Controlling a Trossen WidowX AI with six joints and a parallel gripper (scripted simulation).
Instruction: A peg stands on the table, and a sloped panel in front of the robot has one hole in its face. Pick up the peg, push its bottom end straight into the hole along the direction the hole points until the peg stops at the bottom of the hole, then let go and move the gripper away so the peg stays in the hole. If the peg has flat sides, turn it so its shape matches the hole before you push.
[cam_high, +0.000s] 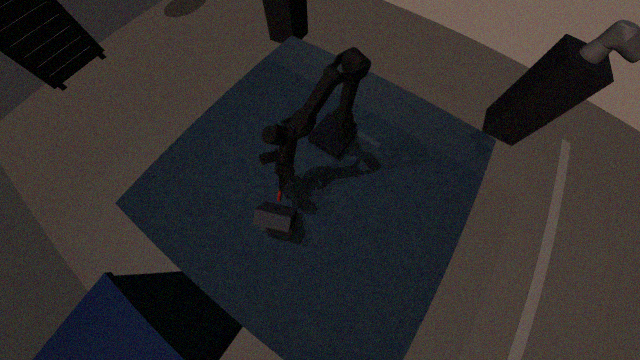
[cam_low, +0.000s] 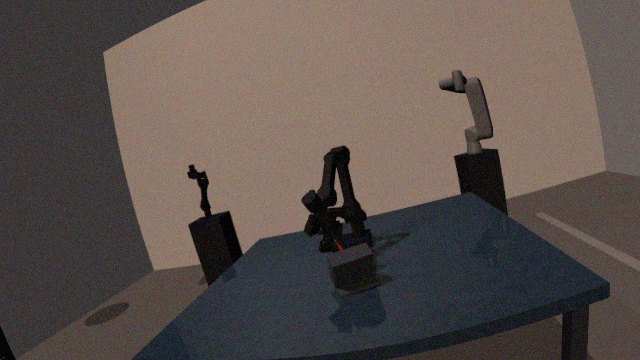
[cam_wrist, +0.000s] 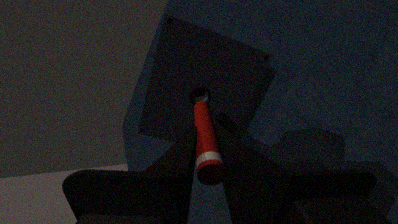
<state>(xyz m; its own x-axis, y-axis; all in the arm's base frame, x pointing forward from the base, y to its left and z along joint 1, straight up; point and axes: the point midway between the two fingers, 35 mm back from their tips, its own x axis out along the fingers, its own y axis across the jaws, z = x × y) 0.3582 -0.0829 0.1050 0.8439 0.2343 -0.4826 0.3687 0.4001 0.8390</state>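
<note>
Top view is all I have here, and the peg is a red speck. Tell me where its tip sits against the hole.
Observer: In the wrist view the red peg has its far tip right at the mouth of the hole in the sloped panel.
Operator: Confirm the grip.
Observer: The claw is shut on the peg, its dark fingers on either side of the near end, by a white band.
Operator: Report the panel's footing.
Observer: The exterior view shows the panel block resting on the blue table, just in front of the arm.
</note>
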